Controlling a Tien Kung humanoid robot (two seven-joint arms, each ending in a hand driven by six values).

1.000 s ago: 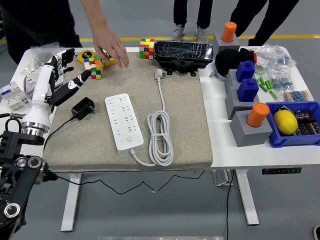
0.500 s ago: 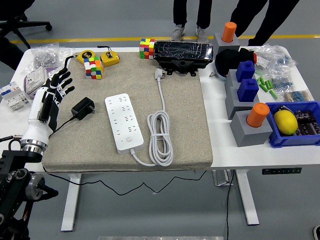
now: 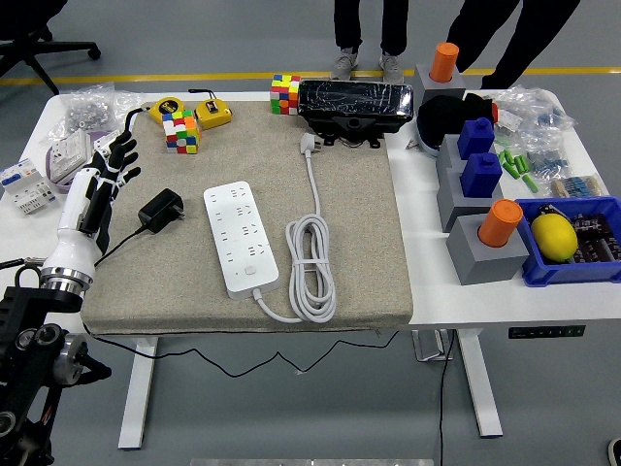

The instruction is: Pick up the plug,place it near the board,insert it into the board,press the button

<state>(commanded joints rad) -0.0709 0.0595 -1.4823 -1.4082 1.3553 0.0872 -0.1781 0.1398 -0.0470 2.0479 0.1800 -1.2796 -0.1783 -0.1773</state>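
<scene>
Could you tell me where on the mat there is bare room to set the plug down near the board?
Free: the mat right of the power strip and its coiled cable, and the strip between plug and power strip. Crowded: the far edge, with Rubik's cubes and black box.

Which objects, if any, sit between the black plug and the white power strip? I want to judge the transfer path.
Nothing visible. The black plug lies on the mat just left of the power strip, with bare mat between them. The left hand hovers open left of the plug.

white left hand (image 3: 97,184), blk fingertips, silver wrist.
</scene>
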